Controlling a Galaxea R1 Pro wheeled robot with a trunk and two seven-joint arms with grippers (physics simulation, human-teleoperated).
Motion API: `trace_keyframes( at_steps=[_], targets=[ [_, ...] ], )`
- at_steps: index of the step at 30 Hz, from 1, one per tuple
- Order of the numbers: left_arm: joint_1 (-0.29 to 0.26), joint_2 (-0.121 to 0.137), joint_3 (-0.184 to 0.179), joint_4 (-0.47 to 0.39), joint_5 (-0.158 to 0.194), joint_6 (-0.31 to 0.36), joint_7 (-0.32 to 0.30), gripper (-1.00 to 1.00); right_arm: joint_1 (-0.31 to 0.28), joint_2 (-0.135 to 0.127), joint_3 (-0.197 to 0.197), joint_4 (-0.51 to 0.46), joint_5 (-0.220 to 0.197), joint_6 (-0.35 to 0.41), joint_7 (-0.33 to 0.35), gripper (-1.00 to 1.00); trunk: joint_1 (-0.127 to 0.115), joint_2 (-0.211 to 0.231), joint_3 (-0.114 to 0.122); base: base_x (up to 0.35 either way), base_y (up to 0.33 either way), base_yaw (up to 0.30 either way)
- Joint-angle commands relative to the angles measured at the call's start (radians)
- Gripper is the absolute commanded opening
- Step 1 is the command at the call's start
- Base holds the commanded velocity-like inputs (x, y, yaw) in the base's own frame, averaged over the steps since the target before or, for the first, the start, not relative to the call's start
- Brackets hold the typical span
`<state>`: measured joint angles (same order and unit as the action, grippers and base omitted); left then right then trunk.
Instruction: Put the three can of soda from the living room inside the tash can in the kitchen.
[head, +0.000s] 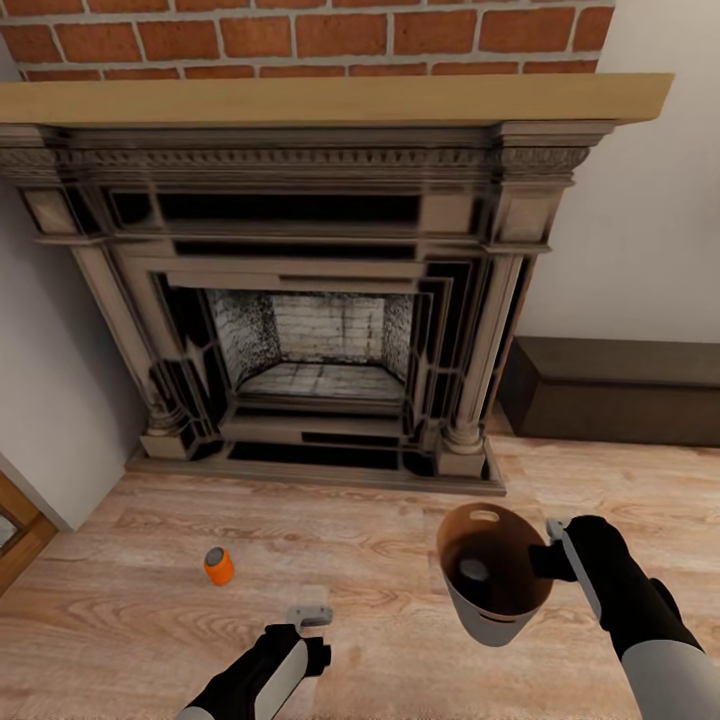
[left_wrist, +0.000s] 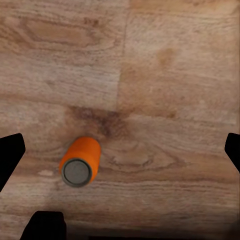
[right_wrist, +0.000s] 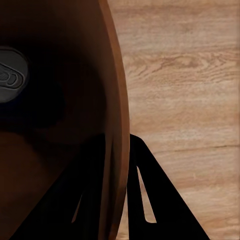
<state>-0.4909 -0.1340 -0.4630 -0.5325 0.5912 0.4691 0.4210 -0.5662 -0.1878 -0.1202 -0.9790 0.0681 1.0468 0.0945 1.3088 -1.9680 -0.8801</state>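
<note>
A: Wood plank floor (head: 400, 560), light grain; one orange soda can (head: 219, 566) upright on it, well out from the fireplace hearth edge (head: 310, 472), bare planks all round it.

B: Left gripper (head: 311, 617)?

A: Fingers spread wide, holding nothing; in the left wrist view the can (left_wrist: 80, 161) stands between the dark fingertips (left_wrist: 9, 156), nearer one of them, touching neither.

B: Right side?

A: Right gripper (head: 553, 545) clamped on the rim of the copper-brown trash can (head: 497, 570); bin held off the floor, tilted, mouth towards the camera; one finger inside the wall, one outside, per right wrist view (right_wrist: 112, 150).

B: Contents?

A: One grey can top (head: 473, 572) in the dark interior; body colour not readable; floor open between bin and the orange can.
</note>
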Motion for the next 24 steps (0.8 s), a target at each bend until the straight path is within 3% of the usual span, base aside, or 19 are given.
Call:
trace_keyframes(
  at_steps=[1,10,21,24],
  targets=[
    [0.0,0.0,0.0,0.004,0.0,-0.001,-0.002,1.0,0.0,0.001,0.0,-0.001,-0.018,0.0,0.005,-1.0,0.0,0.0,-0.002,0.0,0.0,0.0],
    [0.0,0.0,0.0,0.062,-0.003,-0.006,-0.012,1.0,0.0,0.001,0.0,0.0,-0.019,0.0,0.006,-1.0,0.031,-0.056,-0.041,0.0,0.0,0.0],
    [0.0,0.004,0.003,0.068,0.001,-0.007,-0.038,1.0,0.0,0.003,0.001,-0.001,-0.019,0.0,0.006,-1.0,0.031,-0.056,-0.059,0.0,0.0,0.0],
    [0.0,0.005,0.003,0.068,0.001,-0.007,-0.04,1.0,0.0,0.003,0.001,0.0,-0.019,0.0,0.006,-1.0,0.042,-0.077,-0.073,0.0,0.0,0.0]
  ],
)
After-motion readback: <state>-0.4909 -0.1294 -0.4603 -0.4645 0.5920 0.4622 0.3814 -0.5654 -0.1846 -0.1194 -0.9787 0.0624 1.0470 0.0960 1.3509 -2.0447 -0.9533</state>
